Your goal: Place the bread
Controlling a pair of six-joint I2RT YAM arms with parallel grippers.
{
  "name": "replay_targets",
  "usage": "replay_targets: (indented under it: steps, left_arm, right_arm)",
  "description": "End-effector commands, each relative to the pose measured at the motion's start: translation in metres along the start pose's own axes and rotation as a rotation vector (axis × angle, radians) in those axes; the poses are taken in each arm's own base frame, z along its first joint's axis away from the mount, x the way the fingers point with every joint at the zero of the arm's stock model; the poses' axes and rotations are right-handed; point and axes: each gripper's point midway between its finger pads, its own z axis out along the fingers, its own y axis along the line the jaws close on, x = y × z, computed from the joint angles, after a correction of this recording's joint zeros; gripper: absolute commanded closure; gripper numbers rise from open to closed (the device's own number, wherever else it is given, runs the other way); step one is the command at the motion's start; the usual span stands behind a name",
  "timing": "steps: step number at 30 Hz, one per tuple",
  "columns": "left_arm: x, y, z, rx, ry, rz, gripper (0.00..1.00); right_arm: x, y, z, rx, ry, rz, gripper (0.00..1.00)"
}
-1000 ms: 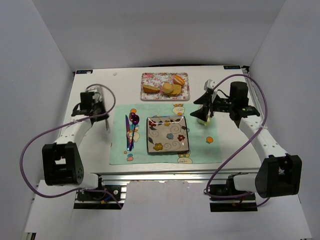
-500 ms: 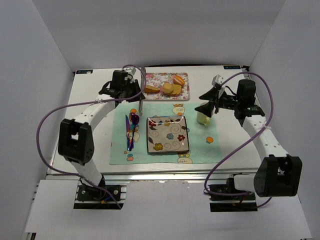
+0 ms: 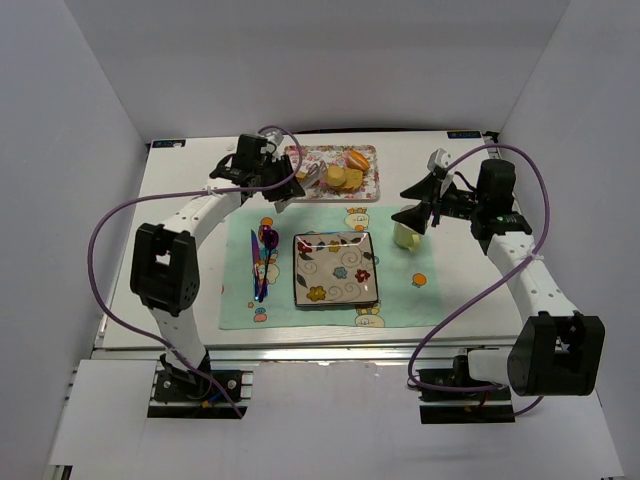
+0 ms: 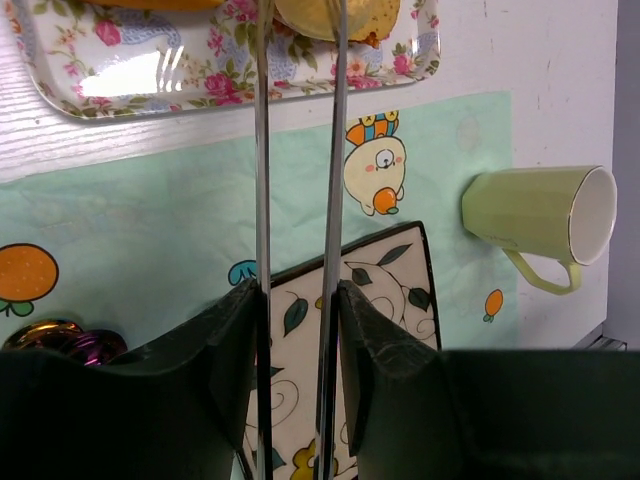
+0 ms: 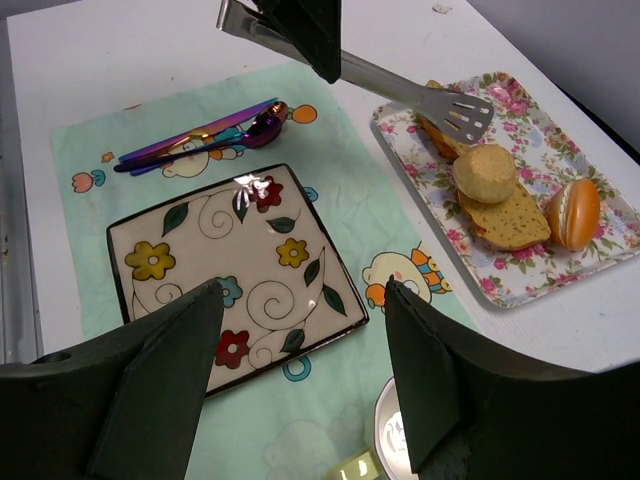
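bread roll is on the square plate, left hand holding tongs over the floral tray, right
No: the bread roll lies on the floral tray, not the square plate; the right wrist view shows it. The left hand does hold tongs.

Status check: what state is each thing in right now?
Bread: on tray, atop a slice, ungripped.
Tongs: in left gripper, tip over tray.
Left gripper: closed on tongs.
Right gripper: open, empty.
Plate: empty.
Mug: on mat, below right gripper.
Cutlery: lying on mat.
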Motion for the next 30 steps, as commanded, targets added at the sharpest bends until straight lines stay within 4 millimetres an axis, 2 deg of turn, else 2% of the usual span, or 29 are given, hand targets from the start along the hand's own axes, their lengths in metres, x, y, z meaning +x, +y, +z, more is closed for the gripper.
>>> replay_targets:
  steps: [1, 11, 17, 22, 30]
  left_arm:
    - [-0.008, -0.019, -0.002, 0.057, -0.013, 0.005, 0.54]
    - [-0.002, -0.023, 0.006, 0.068, 0.005, 0.003, 0.55]
    - [-0.014, -0.029, -0.003, 0.067, -0.043, -0.006, 0.53]
    - [-0.033, -0.038, -0.02, 0.069, -0.126, -0.024, 0.49]
    - [-0.036, -0.032, -0.017, 0.051, -0.136, -0.031, 0.49]
  right_arm:
    - [-0.008, 0.003, -0.002, -0.017, -0.026, -0.012, 0.29]
    - [-0.005, 0.008, -0.003, -0.019, -0.026, -0.008, 0.29]
    - [-0.005, 0.008, -0.004, -0.018, -0.027, -0.017, 0.29]
    - [-0.005, 0.009, -0.004, -0.026, -0.029, -0.014, 0.29]
    - [-0.006, 0.01, -0.004, -0.029, -0.03, -0.019, 0.29]
